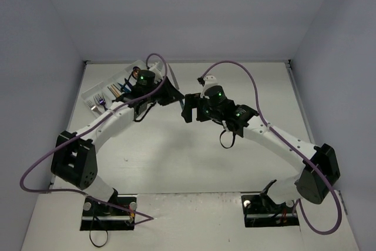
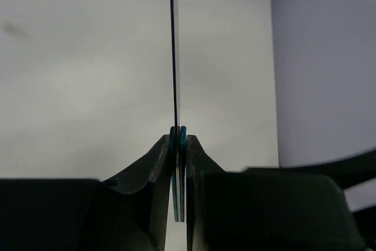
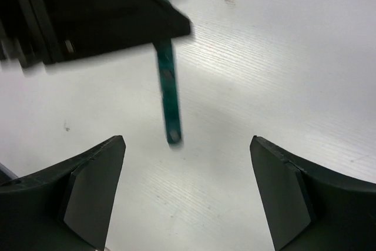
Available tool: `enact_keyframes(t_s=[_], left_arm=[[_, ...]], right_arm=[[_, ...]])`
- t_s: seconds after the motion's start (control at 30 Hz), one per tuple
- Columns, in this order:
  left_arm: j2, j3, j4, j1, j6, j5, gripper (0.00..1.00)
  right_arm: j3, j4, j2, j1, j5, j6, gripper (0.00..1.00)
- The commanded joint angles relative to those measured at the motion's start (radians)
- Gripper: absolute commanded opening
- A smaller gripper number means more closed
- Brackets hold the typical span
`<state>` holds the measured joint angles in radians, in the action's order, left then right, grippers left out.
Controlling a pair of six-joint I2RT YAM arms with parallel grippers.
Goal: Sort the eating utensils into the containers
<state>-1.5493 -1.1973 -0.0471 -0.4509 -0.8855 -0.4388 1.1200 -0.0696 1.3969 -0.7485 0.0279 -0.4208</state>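
Left wrist shows you the left gripper (image 2: 178, 139) pinching a teal utensil (image 2: 174, 74) that runs toward twelve o'clock, with the right gripper (image 3: 186, 145) spread.

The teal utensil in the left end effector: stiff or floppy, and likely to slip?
Probably stiff: the teal utensil runs dead straight out of the left end effector without sagging. Likely light for its length, since it looks very thin edge-on. Its smooth-looking flat sides could pivot or slip in such a narrow pinch.
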Motion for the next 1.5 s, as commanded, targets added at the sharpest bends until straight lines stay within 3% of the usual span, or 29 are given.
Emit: enact_keyframes(t_s=[0.0,0.2,0.33,0.53,0.67,0.77,0.93,1.1,1.33,1.47], left_arm=[[-0.059,-0.038,0.004,0.196,0.067,0.026,0.00],[-0.267,-0.202,-0.103,0.411,0.132,0.041,0.02],[-0.417,-0.369,-0.170,0.473,0.157,0.053,0.05],[-0.572,-0.577,-0.289,0.514,0.182,0.102,0.33],[-0.560,-0.610,-0.304,0.515,0.197,0.121,0.45],[-0.487,-0.608,-0.323,0.513,0.214,0.119,0.51],[-0.276,-0.530,-0.399,0.491,0.336,0.153,0.51],[0.069,-0.374,-0.491,0.482,0.499,0.251,0.52],[0.600,-0.148,-0.590,0.481,0.646,0.511,0.65],[0.804,-0.071,-0.667,0.473,0.672,0.650,0.74]], right_arm=[[-0.059,0.036,-0.116,0.049,-0.060,-0.002,0.87],[-0.140,-0.040,-0.227,0.126,-0.083,-0.004,0.89],[-0.180,-0.079,-0.300,0.169,-0.097,-0.007,0.90],[-0.188,-0.133,-0.358,0.187,-0.134,-0.004,0.93],[-0.183,-0.147,-0.380,0.190,-0.145,0.003,0.97],[-0.175,-0.159,-0.397,0.192,-0.157,0.010,1.00],[-0.129,-0.216,-0.427,0.193,-0.231,0.038,1.00],[-0.070,-0.281,-0.501,0.196,-0.334,0.071,1.00],[0.010,-0.326,-0.653,0.201,-0.499,0.136,1.00],[0.025,-0.332,-0.705,0.201,-0.591,0.210,1.00]])
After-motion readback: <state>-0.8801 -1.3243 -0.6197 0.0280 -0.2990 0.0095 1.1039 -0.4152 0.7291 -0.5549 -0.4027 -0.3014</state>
